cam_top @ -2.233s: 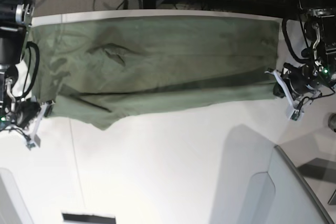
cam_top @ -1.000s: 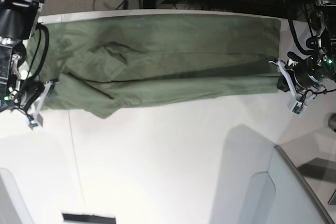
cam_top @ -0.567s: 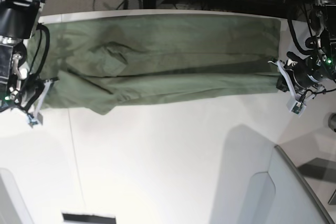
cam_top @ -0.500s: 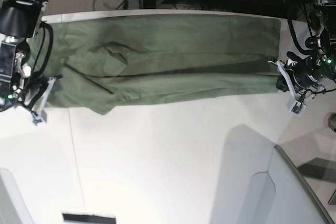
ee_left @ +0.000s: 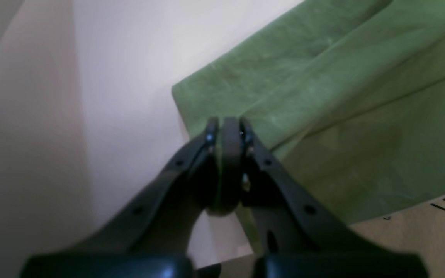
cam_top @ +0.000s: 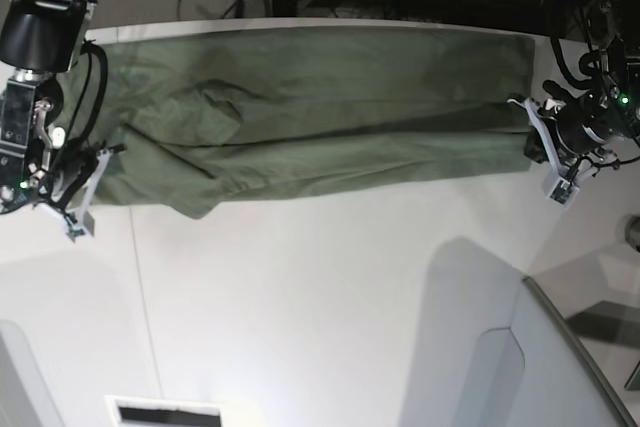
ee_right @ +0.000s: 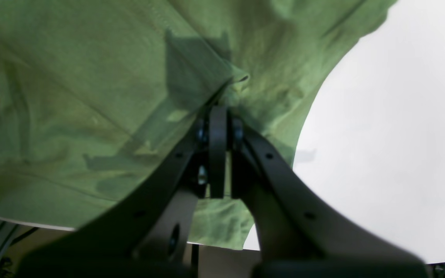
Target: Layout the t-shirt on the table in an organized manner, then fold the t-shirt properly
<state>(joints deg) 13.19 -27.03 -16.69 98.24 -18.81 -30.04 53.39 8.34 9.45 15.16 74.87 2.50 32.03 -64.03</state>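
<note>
Two shut pincers, left [ee_left: 225,133] and right [ee_right: 218,123], at the green t-shirt [cam_top: 330,97].

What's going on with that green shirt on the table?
A two-armed robot is working on folding the olive-green t-shirt, spread wide across the white table. The left gripper is shut on the fabric near one end. The right gripper is also shut, down at the cloth near the other end, though I can't tell whether it is pinching any. The near edge runs in a long strip between them, with creases toward the right arm's side, so the fold doesn't look finished.
</note>
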